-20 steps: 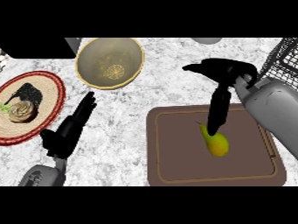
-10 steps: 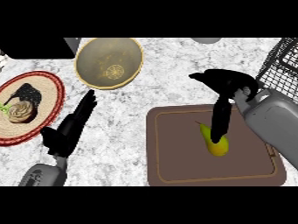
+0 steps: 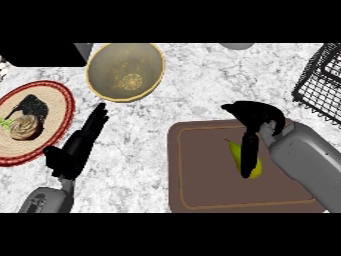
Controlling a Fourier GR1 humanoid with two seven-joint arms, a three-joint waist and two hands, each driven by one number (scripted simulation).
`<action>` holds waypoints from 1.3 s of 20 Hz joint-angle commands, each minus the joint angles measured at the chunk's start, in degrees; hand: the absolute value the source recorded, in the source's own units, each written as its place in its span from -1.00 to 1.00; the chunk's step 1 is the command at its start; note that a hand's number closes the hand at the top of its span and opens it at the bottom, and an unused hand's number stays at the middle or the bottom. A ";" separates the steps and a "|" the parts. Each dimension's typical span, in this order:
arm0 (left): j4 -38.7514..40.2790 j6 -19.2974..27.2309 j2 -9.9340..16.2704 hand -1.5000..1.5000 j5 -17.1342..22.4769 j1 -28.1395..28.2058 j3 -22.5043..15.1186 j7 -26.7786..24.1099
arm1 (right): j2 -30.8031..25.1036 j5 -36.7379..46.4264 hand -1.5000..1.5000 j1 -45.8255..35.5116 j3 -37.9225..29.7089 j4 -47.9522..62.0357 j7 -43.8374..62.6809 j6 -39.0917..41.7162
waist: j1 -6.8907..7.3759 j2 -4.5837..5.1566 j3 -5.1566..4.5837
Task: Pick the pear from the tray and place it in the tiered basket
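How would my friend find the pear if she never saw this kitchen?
Look for the brown tray on the marble counter, at the lower right, in front of the black wire basket. The pear lies on that tray, right under the robot's black right hand, whose fingers reach down over it. It is the only yellow-green fruit there, small and rounded, with nothing else on the tray.
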 commanded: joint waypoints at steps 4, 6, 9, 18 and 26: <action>0.09 -0.08 -1.64 0.00 -1.53 -0.22 0.40 0.88 | 1.68 7.24 -1.00 4.97 -1.53 0.96 1.69 1.95 | 0.07 0.03 0.01; 0.07 -0.29 -2.14 0.00 -1.20 -0.80 0.64 0.92 | 1.60 8.91 -1.00 8.44 -0.58 -1.80 3.25 -0.25 | -0.19 -0.05 0.01; 0.70 -1.04 -1.86 0.00 -2.37 1.92 0.78 -2.17 | 4.30 11.49 -1.00 8.64 -2.05 2.41 1.45 -0.76 | 0.21 0.04 0.01; -1.07 -2.04 -2.53 0.00 -3.67 1.92 2.66 0.22 | 6.44 18.95 -1.00 11.96 -6.96 6.60 -5.90 3.48 | 0.27 0.07 0.02; 2.68 -4.67 -4.49 0.00 -3.82 -0.18 4.82 -1.82 | 9.70 24.86 1.00 15.86 -12.09 5.07 -11.57 3.07 | 0.08 0.07 0.01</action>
